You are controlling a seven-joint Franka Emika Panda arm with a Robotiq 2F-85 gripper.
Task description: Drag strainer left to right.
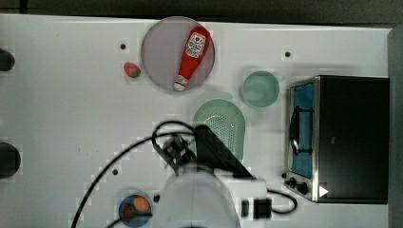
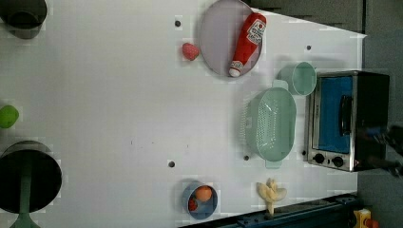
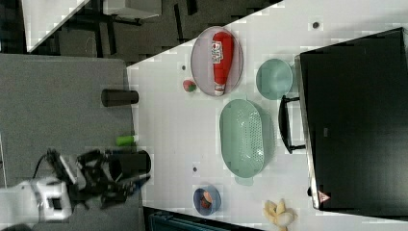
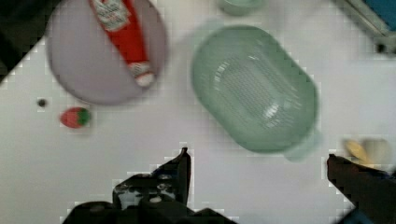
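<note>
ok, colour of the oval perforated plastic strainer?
Pale mint-green oval plastic strainer, clearest in the left view.

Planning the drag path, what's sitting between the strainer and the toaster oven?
Nothing: in the left view, bare white table separates the strainer from the toaster oven.

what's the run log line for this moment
gripper: open, holding nothing | strainer: on table beside toaster oven, untouched | cup: near strainer

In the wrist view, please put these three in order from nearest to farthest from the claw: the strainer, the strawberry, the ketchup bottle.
From the open claw:
1. Strainer, just ahead of the claw tips.
2. Ketchup bottle, lying on the plate.
3. Strawberry, off to one side on the bare table, beyond the ketchup bottle.
</note>
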